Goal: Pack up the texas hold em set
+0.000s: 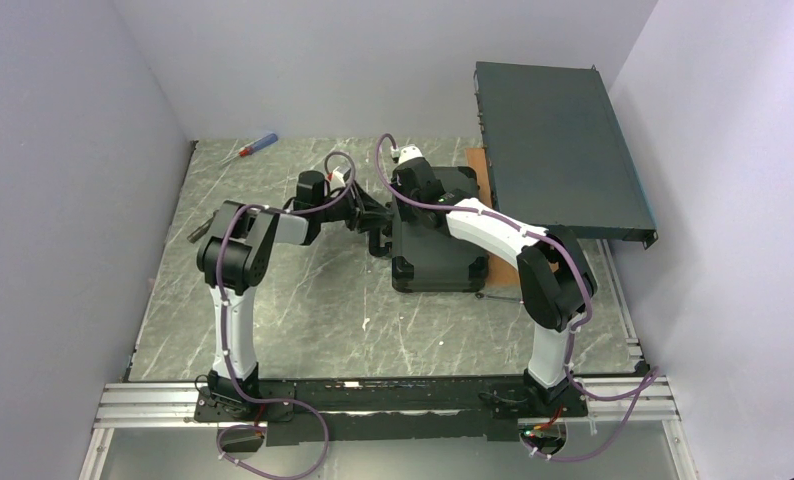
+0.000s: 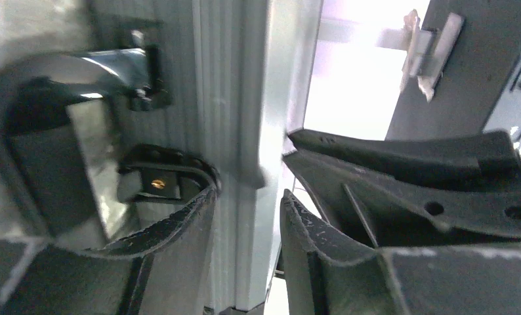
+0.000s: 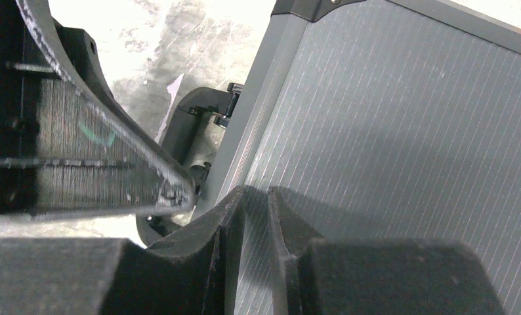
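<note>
The texas hold em set's dark grey case (image 1: 435, 262) lies flat on the marble-patterned bench (image 1: 303, 300), a little right of centre, with its lid down. Its black handle (image 2: 2, 151) is on the side facing the left arm. A brown board (image 1: 475, 158) peeks out from under its far right corner.

We see the left gripper (image 2: 248, 195) reaching in from the left to the handle side of the case. In the left wrist view its two fingers (image 2: 323, 256) stand on either side of the case's ribbed grey edge rail. We cannot tell whether they pinch the rail or merely straddle it.

The right gripper (image 3: 256, 194) comes down from above onto the lid. Its fingers are only a thin slit apart, nothing lies between them, and the tips sit at the ribbed lid surface near the handle edge.

A large flat dark rack box (image 1: 563, 150) stands tilted at the far right, just behind the case. A screwdriver (image 1: 256, 146) with a red and blue handle lies at the far left of the bench, well apart from the case
</note>
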`<state>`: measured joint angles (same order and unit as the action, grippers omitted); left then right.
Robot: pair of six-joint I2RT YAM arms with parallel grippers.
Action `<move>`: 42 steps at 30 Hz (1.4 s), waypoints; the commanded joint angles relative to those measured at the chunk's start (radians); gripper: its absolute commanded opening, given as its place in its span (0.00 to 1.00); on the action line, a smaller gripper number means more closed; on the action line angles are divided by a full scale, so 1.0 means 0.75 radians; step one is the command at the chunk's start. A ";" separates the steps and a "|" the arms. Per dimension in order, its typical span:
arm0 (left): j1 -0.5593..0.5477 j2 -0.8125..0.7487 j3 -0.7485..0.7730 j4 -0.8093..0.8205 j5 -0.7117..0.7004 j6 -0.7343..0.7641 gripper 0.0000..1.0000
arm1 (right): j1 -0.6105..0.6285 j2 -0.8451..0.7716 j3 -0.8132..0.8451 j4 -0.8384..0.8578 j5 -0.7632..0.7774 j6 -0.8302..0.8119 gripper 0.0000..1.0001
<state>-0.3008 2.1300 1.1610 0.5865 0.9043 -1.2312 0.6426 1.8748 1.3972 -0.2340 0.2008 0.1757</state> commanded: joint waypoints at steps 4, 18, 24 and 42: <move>-0.094 -0.047 -0.043 0.435 0.126 -0.278 0.45 | 0.016 0.118 -0.064 -0.257 -0.104 0.002 0.23; -0.036 -0.250 -0.013 -0.503 -0.244 0.364 0.38 | 0.016 0.114 -0.073 -0.261 -0.104 0.005 0.23; -0.031 -0.200 0.166 -0.890 -0.427 0.571 0.11 | 0.017 0.118 -0.070 -0.260 -0.103 0.003 0.23; -0.127 0.040 0.556 -1.297 -0.663 0.689 0.00 | 0.016 0.160 -0.046 -0.265 -0.120 -0.003 0.23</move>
<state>-0.3756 2.1445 1.5154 -0.3222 0.4633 -0.7494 0.6415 1.8858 1.4162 -0.2527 0.2001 0.1741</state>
